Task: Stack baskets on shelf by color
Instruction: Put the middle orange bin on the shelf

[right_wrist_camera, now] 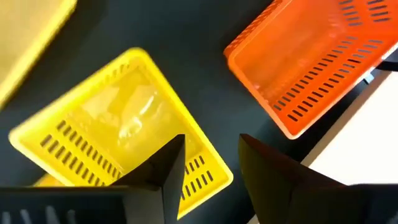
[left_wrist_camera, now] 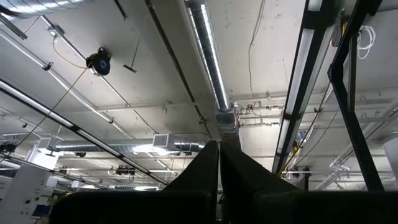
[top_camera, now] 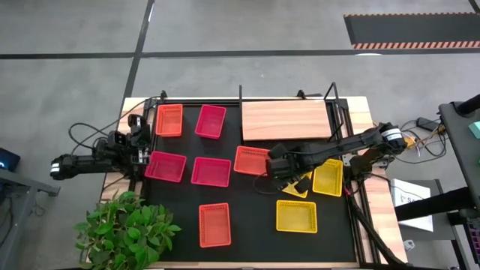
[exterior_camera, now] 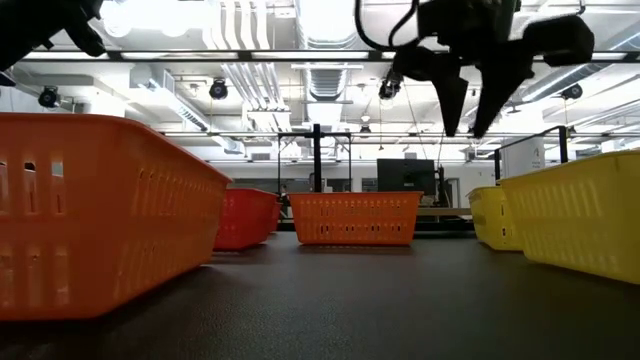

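Note:
Several mesh baskets lie on the black mat: orange ones, red/pink ones and yellow ones. A third yellow basket lies askew on the mat under my right gripper. The wooden shelf board stands at the far side and carries no basket. My right gripper hangs open and empty above the mat, between this yellow basket and the orange basket. It also shows in the low view. My left gripper is shut at the mat's left edge and points up at the ceiling.
Black metal shelf posts rise at the board's corners. A leafy green plant stands at the near left corner. Cables and a stand lie right of the table. Bare mat shows between the near baskets.

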You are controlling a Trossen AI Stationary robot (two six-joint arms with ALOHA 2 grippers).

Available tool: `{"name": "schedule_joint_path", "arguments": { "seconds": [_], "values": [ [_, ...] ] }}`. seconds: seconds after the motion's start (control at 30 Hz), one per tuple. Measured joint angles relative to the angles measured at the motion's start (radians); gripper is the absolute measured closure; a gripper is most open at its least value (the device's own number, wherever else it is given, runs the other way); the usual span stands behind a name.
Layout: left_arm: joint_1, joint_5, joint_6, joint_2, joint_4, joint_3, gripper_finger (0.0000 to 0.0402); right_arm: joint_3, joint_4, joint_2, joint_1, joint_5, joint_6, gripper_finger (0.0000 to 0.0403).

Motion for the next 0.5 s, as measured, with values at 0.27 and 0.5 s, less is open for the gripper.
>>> {"name": "schedule_joint_path", "arguments": {
  "seconds": [0.27, 0.5],
  "values": [
    [0.0, 0.0, -0.002, 0.001, 0.001, 0.0, 0.0402, -0.055, 0.004, -0.005, -0.011, -0.002, -0.072, 0.0243],
    [0.0, 0.0, 0.001, 0.001, 0.0, 0.0, 0.0402, -0.067, 0.027, -0.006, -0.024, -0.02, -0.113, 0.0253]
  ]
}}
